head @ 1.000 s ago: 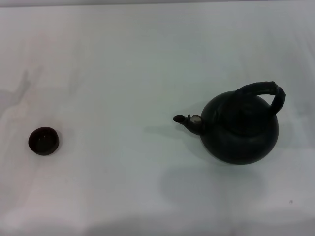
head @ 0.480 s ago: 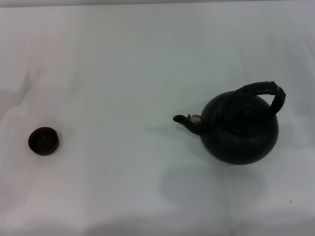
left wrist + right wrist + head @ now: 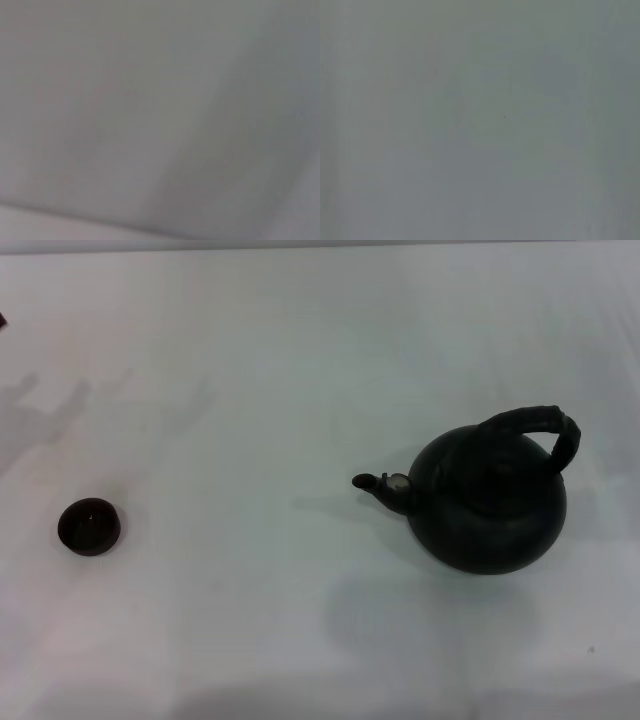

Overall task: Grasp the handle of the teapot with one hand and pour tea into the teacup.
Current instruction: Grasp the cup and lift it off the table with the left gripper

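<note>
We log the teapot (image 3: 490,502) upright on the white surface (image 3: 260,370) at about 3 o'clock of the head view, spout (image 3: 378,486) aimed toward 9 o'clock. Its handle (image 3: 535,426) arches over the top, ridged, free of any contact. The teacup (image 3: 89,526) sits at 9 o'clock, well apart from the pot, mouth up.

The left hand is open. The right hand is not visible in the head view, and its wrist view shows only bare surface, so we cannot tell whether it is spread or pressed together.

Step in hand, as we judge it: the left hand's approach to the teacup, already begun. For the handle we would use the right arm, being on the pot's side. Descend from above, straddle the crown of the arch and close firmly. The long carry to the cup calls for a level pot. Then tip slowly; the cup is tiny and overshoot likely.
</note>
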{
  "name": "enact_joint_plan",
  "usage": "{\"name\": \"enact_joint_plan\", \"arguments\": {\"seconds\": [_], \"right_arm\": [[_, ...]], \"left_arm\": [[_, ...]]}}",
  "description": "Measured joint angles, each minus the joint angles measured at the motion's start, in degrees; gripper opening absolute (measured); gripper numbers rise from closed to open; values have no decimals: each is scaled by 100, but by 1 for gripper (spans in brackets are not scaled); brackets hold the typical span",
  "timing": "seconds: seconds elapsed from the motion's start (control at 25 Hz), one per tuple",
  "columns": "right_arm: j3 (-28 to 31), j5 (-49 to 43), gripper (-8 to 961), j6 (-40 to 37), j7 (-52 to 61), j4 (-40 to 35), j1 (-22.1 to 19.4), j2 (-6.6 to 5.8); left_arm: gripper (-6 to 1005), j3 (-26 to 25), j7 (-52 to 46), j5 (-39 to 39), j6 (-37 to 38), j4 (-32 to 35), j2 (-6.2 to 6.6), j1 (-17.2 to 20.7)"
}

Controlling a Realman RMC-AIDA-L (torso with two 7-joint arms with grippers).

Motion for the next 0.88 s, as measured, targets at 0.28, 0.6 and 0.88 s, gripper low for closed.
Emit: {"name": "enact_joint_plan", "arguments": {"seconds": [0.28,0.6,0.88], "right_arm": [[24,0,756,6,0,4,-16,-1],[-12,-13,756,7,0,6,-25,0],[1,-27,756,7,0,6,-61,-5]], "left_arm": [[840,441,-3106,2402,-188,1840,46,-213],[839,925,-4734,4545,-1388,3030,34,-804],[859,1510,-5344,4887,-2049,3833,43,-884]]}}
